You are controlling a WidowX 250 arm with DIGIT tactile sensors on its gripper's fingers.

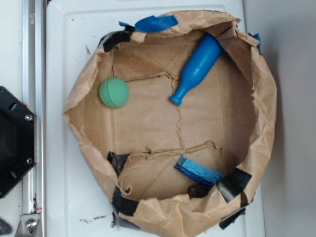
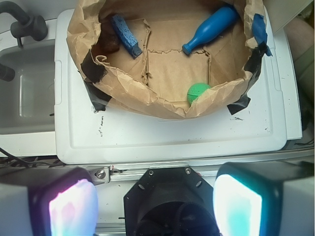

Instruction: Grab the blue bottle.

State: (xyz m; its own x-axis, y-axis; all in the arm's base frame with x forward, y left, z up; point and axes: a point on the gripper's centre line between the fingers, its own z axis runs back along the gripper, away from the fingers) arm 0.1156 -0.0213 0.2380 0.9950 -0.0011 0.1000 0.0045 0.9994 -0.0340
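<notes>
- Two glowing finger pads are seen at the bottom of the wrist view, set wide apart with nothing between them; the gripper is judged to be spread and empty.
- The gripper is held well back from the work, above the robot's base and outside the paper bag, so none of the approach can be counted as done.
- The blue bottle is found lying on its side inside the bag, its wide body tucked against the far paper wall and its narrow neck pointed toward the middle of the floor.
- The whole task is judged to be left: the reach over the rim, the descent, and the closing on the bottle.
- A green ball is shown in full in the exterior view, well apart from the bottle; in the wrist view it is half hidden by the near rim.
- A rough blue rectangular piece and a dark lump beside it are seen in both views.
- A grey sink is shown only in the wrist view; the gripper is not shown in the exterior view.
</notes>
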